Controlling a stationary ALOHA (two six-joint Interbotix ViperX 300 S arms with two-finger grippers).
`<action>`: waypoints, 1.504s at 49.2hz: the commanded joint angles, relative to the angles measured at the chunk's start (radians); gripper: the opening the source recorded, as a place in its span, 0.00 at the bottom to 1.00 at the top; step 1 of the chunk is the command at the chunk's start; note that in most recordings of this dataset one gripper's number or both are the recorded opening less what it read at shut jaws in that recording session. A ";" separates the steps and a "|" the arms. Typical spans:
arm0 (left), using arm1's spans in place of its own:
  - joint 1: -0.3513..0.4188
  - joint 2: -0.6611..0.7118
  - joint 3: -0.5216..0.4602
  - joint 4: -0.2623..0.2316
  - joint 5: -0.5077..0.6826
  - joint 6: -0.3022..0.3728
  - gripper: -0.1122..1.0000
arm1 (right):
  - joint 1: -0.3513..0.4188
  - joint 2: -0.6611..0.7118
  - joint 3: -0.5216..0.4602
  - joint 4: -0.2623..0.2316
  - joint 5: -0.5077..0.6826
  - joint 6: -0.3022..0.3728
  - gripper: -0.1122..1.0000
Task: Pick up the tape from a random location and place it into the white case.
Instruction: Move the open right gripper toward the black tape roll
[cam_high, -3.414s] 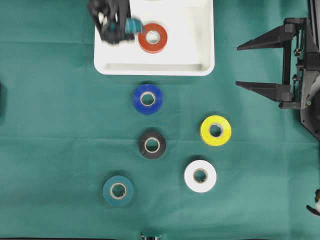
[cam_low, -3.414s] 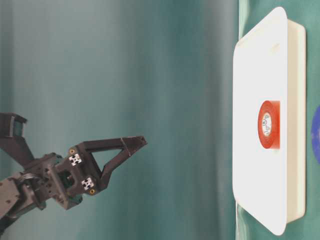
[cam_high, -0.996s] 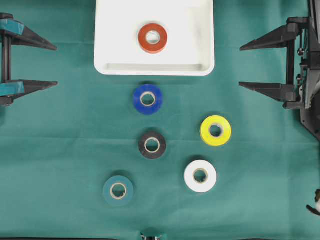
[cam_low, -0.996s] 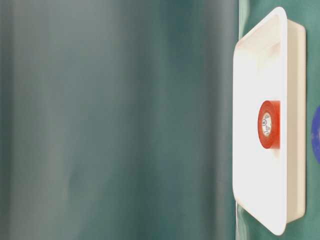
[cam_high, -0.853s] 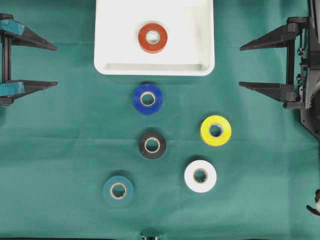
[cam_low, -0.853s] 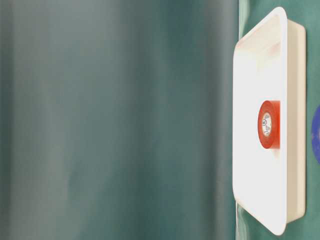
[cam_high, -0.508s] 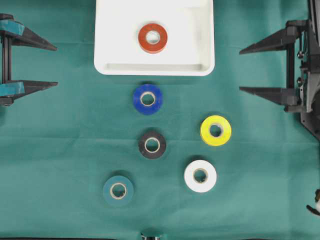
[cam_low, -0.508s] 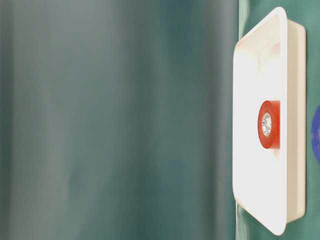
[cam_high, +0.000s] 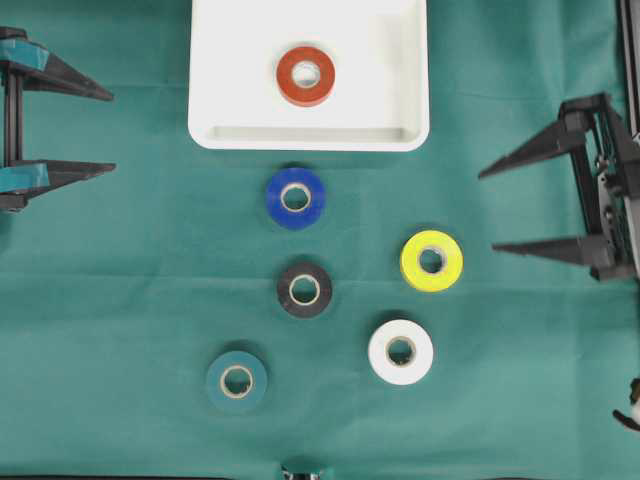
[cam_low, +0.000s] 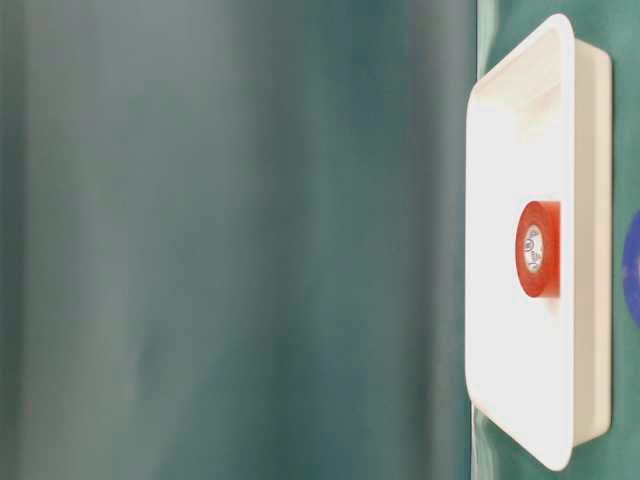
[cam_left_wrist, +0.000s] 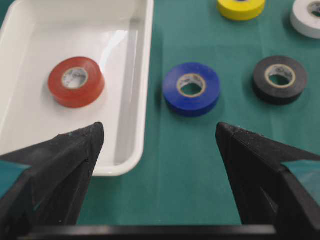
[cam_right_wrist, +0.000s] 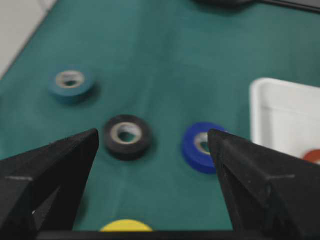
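Six round rolls of tape on show: one red roll (cam_high: 306, 76), one blue roll (cam_high: 296, 197), one black roll (cam_high: 304, 290), one yellow roll (cam_high: 432, 261), one white roll (cam_high: 401, 351) and one teal roll (cam_high: 237, 381). One shallow white plastic tray (cam_high: 230, 134). Two black grippers: the left gripper (cam_high: 100, 131) and the right gripper (cam_high: 490, 209).

Green cloth (cam_high: 130, 290) on the table — faintly creased, evenly lit

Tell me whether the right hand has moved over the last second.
Yes. In the overhead view the right hand has swung down the picture, away from the white case, and now sits level with the yellow tape.
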 joint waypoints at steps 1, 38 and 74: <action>-0.002 0.005 -0.014 -0.003 -0.009 -0.002 0.99 | 0.041 0.005 -0.025 0.002 -0.005 0.002 0.90; 0.000 0.003 -0.014 -0.003 -0.017 -0.002 0.99 | 0.077 0.129 -0.069 -0.002 -0.083 0.002 0.90; -0.002 0.012 -0.015 -0.003 -0.032 -0.002 0.99 | 0.075 0.591 -0.451 -0.008 -0.130 -0.003 0.90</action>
